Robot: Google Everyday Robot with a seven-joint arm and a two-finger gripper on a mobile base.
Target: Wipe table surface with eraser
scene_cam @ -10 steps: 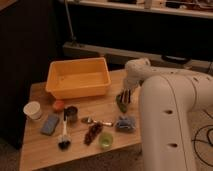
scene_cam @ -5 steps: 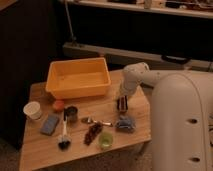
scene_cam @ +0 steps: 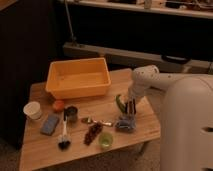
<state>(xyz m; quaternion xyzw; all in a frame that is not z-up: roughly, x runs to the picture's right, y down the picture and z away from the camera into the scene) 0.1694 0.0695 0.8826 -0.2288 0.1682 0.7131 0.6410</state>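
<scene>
Bin (scene_cam: pixel 78 79): one orange plastic tub, up and to the left of the jaws; nothing shows inside it.
Cup (scene_cam: pixel 33 110): one white cup, far left of the jaws; its contents cannot be made out.
Green cup (scene_cam: pixel 105 140): one small green cup, below and left of the jaws; contents unclear.
Dark can (scene_cam: pixel 71 113): one, left of the jaws, beside one orange ball (scene_cam: pixel 59 105).
Jaws (scene_cam: pixel 130 107): pointing down over the right part of the surface; whether they are apart or closed, I cannot tell. One green item (scene_cam: pixel 120 103) lies just left of them.
Blue-grey pad (scene_cam: pixel 49 124): one, far left of the jaws.
Brush (scene_cam: pixel 64 135): one, lower left.
Bluish bundle (scene_cam: pixel 125 123): one, just below the jaws.
Table surface (scene_cam: pixel 45 155): light wood, under the jaws, carrying everything.
</scene>
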